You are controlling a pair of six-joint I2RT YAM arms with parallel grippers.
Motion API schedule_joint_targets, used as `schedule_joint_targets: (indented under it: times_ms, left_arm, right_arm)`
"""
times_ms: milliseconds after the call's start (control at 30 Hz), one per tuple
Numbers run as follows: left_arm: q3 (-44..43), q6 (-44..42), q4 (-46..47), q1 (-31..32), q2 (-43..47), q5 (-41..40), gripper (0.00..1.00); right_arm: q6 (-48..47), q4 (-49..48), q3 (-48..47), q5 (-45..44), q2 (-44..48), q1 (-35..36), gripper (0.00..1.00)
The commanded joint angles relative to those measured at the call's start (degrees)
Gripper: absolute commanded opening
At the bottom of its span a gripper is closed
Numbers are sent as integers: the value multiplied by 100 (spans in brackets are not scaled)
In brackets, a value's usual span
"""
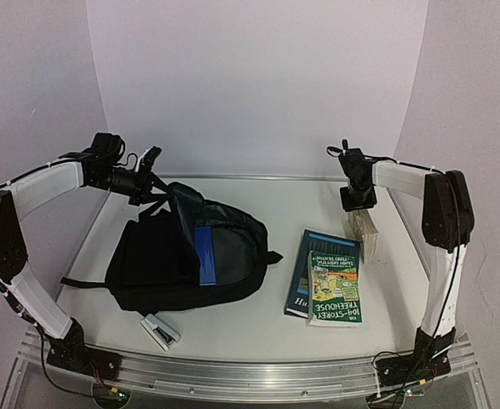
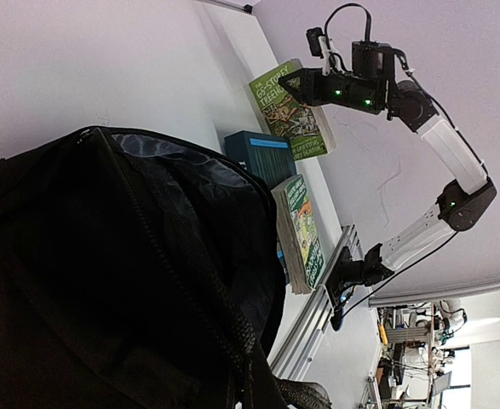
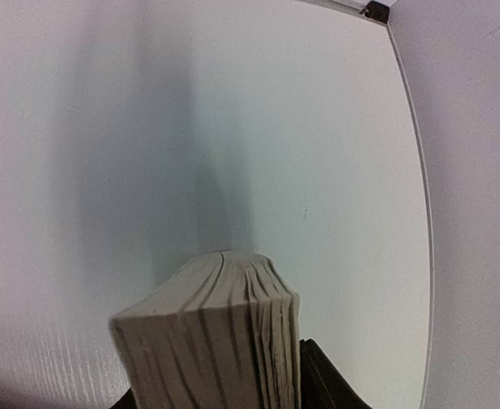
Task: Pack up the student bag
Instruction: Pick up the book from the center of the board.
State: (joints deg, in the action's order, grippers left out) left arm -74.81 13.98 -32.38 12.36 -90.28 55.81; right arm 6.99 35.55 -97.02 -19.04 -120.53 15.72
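At left: left gripper (image 1: 152, 186) pinches raised rim of student bag (image 1: 190, 260) | right gripper (image 1: 358, 211) over upright book (image 1: 367, 233), grip unclear

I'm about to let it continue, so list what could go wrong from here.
1. The upright book sits in the right gripper, far from the backpack. A loose hold could let it topple toward the stacked books.
2. Only the left gripper holds the backpack's mouth open. A slip would let it sag shut before the book arrives.
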Motion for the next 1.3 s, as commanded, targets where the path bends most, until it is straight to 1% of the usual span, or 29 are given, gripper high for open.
schedule_joint_targets:
  times_ms: [0,100,200,233,267,400,433,500,600,667,733,800,867,933,1000,1067,1167,1267]
  left_arm:
    - [27,0,223,-23,283,195,0]
    - [27,0,221,-23,273,198,0]
    - [26,0,223,-27,258,193,0]
    - [27,0,222,-25,255,193,0]
    - [27,0,218,-23,249,193,0]
    - [14,-1,209,-23,247,193,0]
    - [10,-20,202,-25,252,198,0]
    - [-16,-77,135,-26,266,194,0]
    - [-71,-191,16,-23,300,226,0]
    - [-130,-266,-63,-24,303,297,0]
    - [-235,-295,-144,-25,271,437,0]
    - [-435,-315,-272,-27,215,584,0]
    - [-625,-317,-386,-24,170,651,0]
    - [-736,-263,-429,-18,160,701,0]
    - [-815,-199,-430,-13,148,757,0]
    - [-871,-135,-435,30,116,781,0]
    - [-980,-117,-477,156,34,793,0]
    - [-1122,-161,-580,346,-79,781,0]
  right_arm:
    - [20,52,215,390,253,-140,45]
    - [5,20,310,606,309,-205,45]
    - [13,13,363,741,442,-227,43]
    - [21,15,371,757,514,-229,40]
    - [32,19,376,754,573,-232,35]
    - [90,47,350,586,884,-233,9]
    - [106,80,304,535,972,-228,4]
    - [152,252,132,370,1181,-227,0]
    - [281,601,-373,183,1559,-228,0]
    - [437,766,-746,299,1870,-230,0]
    - [639,790,-1045,820,2233,-231,0]
    - [954,641,-1096,1492,2534,-230,0]
    - [1354,230,-904,2467,2846,-222,0]
    - [1704,-259,-492,3326,3123,-161,0]
    - [2092,-766,-133,3848,3286,-7,0]
    - [2442,-1283,283,4112,3388,250,0]
    - [2906,-2019,759,4106,3430,829,0]
    - [3330,-2749,1029,4210,3250,1429,0]
